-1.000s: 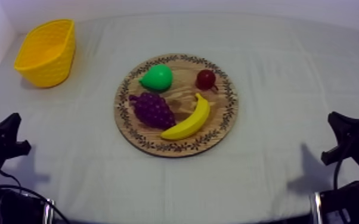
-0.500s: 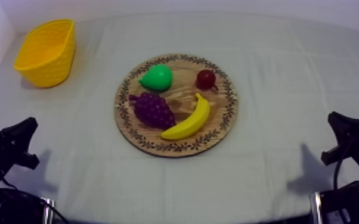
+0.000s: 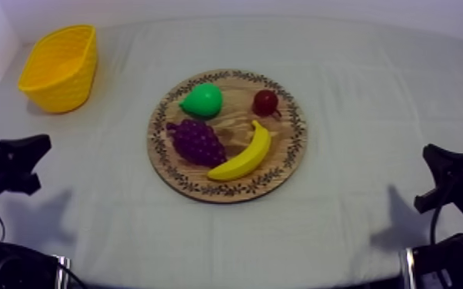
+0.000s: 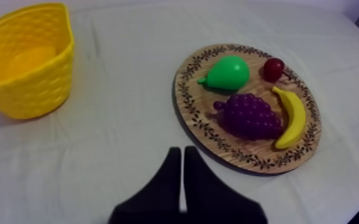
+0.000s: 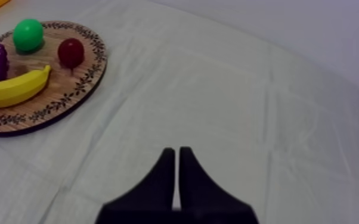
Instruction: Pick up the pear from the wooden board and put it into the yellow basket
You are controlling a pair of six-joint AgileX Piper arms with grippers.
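Pear [image 3: 202, 100] on wooden board [image 3: 238, 117], far-left part, just beside grapes [image 3: 198, 141]; banana [image 3: 244, 156] and small red fruit [image 3: 265, 101] alongside. Yellow basket [image 3: 61, 84] far left, well apart. Our left gripper [image 4: 179, 150] clenched, holding nothing, over cloth near-left of board. Our right gripper [image 5: 176, 150] likewise clenched, right of board.

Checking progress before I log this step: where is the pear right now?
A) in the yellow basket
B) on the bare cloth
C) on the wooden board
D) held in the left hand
C: the pear lies on the wooden board next to the grapes, well apart from the yellow basket.
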